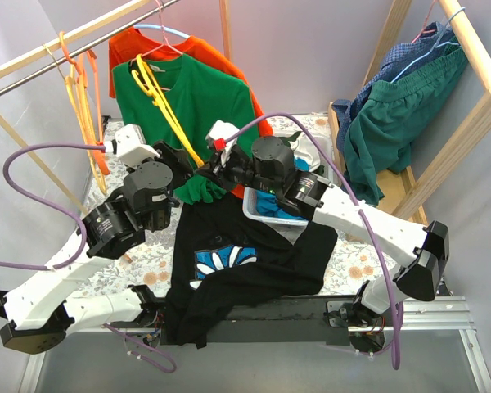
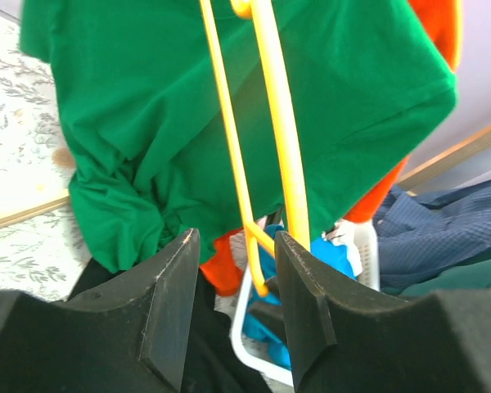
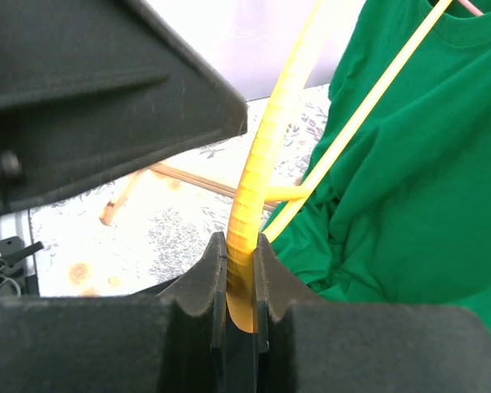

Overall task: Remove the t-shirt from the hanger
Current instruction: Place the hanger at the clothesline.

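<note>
A green t-shirt [image 1: 204, 94] hangs from the rail, its lower part bunched near the grippers. A yellow hanger [image 1: 168, 115] slants down across the shirt's front from the collar. My right gripper [image 3: 240, 246] is shut on the hanger's thick arm [image 3: 258, 180], beside the green t-shirt [image 3: 425, 164]. My left gripper [image 2: 236, 237] stands open just below the green t-shirt [image 2: 147, 123]. The yellow hanger's [image 2: 274, 123] lower corner shows in the gap between its fingers, with nothing clamped. Seen from above, both grippers meet at the shirt's hem: left gripper [image 1: 184, 164], right gripper [image 1: 204, 168].
An orange t-shirt [image 1: 204, 49] hangs behind the green one. Orange hangers [image 1: 82, 90] dangle at the rail's left. A black t-shirt [image 1: 245, 262] lies on the table's front. A white basket [image 1: 258, 214] holds blue cloth. A second rack with blue and dark green garments [image 1: 401, 106] stands at right.
</note>
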Tool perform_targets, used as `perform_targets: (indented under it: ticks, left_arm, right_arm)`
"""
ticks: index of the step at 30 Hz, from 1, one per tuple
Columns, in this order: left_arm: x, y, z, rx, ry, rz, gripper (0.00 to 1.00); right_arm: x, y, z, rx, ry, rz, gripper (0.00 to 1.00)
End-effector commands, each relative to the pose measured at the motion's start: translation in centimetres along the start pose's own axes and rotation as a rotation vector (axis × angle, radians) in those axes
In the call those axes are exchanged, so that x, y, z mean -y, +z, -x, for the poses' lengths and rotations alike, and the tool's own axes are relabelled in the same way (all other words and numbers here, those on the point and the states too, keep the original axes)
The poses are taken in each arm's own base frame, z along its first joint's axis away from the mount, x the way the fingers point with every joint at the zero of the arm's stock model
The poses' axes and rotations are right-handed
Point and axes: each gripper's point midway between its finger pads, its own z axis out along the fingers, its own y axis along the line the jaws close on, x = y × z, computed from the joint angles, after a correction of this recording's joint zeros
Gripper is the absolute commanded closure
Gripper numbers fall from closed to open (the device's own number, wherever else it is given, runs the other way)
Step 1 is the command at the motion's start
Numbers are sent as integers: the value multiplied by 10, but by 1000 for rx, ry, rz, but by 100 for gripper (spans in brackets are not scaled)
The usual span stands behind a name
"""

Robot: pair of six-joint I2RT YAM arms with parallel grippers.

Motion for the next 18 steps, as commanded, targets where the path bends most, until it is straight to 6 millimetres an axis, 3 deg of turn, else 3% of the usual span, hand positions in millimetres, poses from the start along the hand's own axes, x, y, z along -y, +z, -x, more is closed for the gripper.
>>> perform_targets:
  ticks: [1, 10, 18]
  left_arm:
    - [6, 0, -3, -7, -26, -24, 59]
    - [16, -2, -12, -41, -57, -86, 53]
    - [21, -2, -17, -51, -73, -118, 47]
  right_arm:
    - [-11, -13, 32, 107, 20, 44, 99]
    - [-24, -10, 42, 133, 38, 122, 99]
    - [-31, -6, 37, 121, 61, 157, 99]
